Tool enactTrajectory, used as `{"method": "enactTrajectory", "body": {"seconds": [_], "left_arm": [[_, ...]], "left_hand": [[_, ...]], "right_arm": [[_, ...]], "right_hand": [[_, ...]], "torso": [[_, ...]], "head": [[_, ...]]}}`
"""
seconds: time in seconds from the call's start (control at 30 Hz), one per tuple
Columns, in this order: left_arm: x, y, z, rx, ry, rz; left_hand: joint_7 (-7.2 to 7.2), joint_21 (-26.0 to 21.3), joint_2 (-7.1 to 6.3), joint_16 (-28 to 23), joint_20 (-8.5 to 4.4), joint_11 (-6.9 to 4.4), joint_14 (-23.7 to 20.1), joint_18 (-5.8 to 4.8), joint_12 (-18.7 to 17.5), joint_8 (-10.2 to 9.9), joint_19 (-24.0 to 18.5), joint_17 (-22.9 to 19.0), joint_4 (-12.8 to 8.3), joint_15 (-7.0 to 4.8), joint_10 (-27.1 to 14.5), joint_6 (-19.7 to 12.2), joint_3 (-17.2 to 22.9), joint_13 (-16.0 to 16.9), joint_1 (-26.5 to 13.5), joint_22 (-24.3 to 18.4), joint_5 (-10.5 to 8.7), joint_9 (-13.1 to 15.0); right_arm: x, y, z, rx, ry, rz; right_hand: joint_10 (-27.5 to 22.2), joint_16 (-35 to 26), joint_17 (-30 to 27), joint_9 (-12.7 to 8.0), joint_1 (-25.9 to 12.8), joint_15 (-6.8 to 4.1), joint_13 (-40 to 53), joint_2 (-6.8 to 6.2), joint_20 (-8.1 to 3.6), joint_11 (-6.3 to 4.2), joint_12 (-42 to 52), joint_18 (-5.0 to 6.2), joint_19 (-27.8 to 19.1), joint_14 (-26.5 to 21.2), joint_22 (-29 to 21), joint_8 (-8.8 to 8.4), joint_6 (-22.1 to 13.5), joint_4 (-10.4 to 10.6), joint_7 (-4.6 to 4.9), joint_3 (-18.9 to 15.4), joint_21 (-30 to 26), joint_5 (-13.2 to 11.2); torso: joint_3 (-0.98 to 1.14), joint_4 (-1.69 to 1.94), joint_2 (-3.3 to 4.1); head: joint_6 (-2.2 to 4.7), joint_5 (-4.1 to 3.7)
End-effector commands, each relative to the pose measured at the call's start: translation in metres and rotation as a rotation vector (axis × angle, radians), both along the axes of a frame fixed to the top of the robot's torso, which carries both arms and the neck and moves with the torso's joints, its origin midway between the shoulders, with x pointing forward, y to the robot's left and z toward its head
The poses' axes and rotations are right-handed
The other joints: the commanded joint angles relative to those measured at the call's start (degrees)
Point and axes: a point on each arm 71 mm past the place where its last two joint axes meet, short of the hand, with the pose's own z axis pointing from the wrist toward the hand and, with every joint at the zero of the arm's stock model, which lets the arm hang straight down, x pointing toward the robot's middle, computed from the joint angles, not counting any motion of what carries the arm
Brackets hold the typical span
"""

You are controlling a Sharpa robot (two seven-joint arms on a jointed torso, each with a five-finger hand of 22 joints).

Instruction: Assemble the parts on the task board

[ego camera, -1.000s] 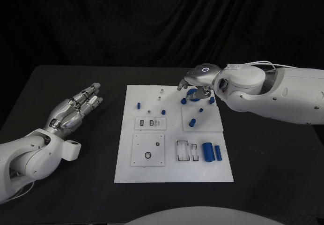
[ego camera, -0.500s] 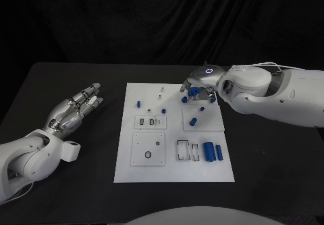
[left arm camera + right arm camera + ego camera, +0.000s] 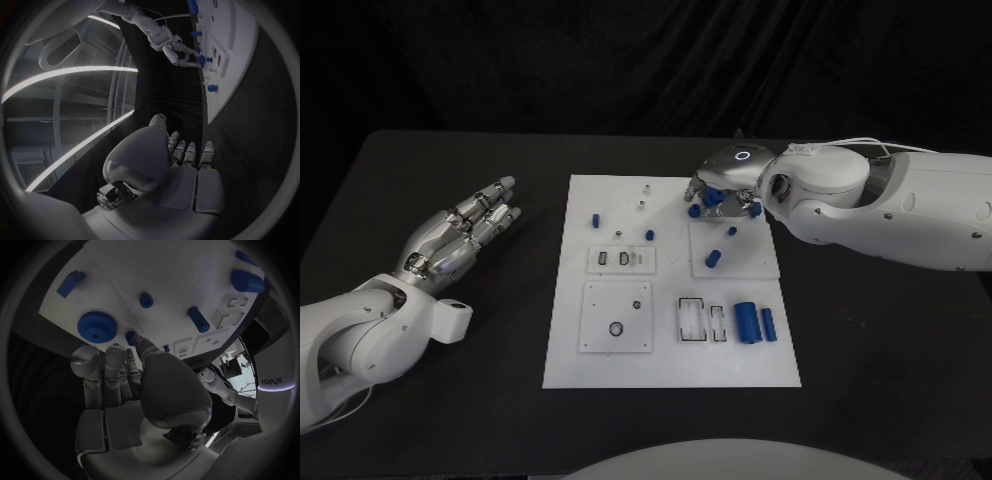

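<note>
The white task board [image 3: 668, 360] lies mid-table. My right hand [image 3: 723, 188] hovers over its far right corner, fingers pointing down at the board. In the right wrist view a blue gear [image 3: 95, 327] lies flat on the board [image 3: 169, 270] just beyond the fingertips [image 3: 116, 356]. The thumb tip touches a small blue peg [image 3: 131, 336] next to the gear. Nothing is gripped. My left hand [image 3: 462, 232] hovers open above the table left of the board, holding nothing; the left wrist view has it [image 3: 181, 165] beside the board [image 3: 232, 60].
Two blue cylinders [image 3: 753, 324] lie at the board's near right beside empty slots. Short blue pegs [image 3: 713, 260] stand on the right square plate, others [image 3: 596, 220] near the board's far left. A blue block [image 3: 70, 282] and pegs [image 3: 199, 319] lie past the gear.
My right hand has shifted a little left and lowered its fingers onto the gear's corner of the board. The left hand has stayed still.
</note>
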Motion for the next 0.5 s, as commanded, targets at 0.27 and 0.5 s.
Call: {"method": "enactTrajectory", "body": {"seconds": [0.27, 0.5], "left_arm": [[-0.0026, -0.0003, 0.0134, -0.106, -0.153, -0.037], [-0.0020, -0.0001, 0.0130, -0.105, -0.151, -0.040]], "left_hand": [[0.74, 0.2, -0.14, -0.2, 0.49, 0.70, 0.0, 1.07, 0.4, 0.3, 0.1, -0.1, -0.3, 0.61, 0.0, 0.2, 0.7, 0.1, 1.2, 0.1, 0.88, 0.0], [0.82, 0.2, -0.13, -0.2, 0.60, 0.73, 0.0, 1.08, 0.4, 0.3, 0.1, -0.1, -0.3, 0.78, 0.1, 0.2, 0.8, 0.1, 1.4, 0.1, 1.17, 0.0]], "right_arm": [[0.0007, 0.0035, -0.0090, 0.040, -0.004, 0.038], [0.0017, 0.0053, -0.0099, 0.063, -0.023, 0.063]], "right_hand": [[3.5, 0.9, 1.3, 1.6, -0.5, 0.27, 0.5, -0.34, 0.21, -0.41, 0.7, -1.19, 0.4, 0.6, 2.2, 1.51, 3.8, 0.5, 0.20, 2.2, 1.3, -0.7], [7.7, 2.0, 3.2, 3.7, -0.2, -0.22, 1.3, -0.65, -0.15, -1.52, 2.1, -1.45, 0.9, 1.3, 4.3, 2.97, 7.1, 1.1, 0.30, 4.8, 2.5, -1.0]], "torso": [[-0.20, 0.08, -0.16], [-0.23, 0.12, -0.21]], "head": [[-0.42, 0.21], [-0.51, 0.07]]}}
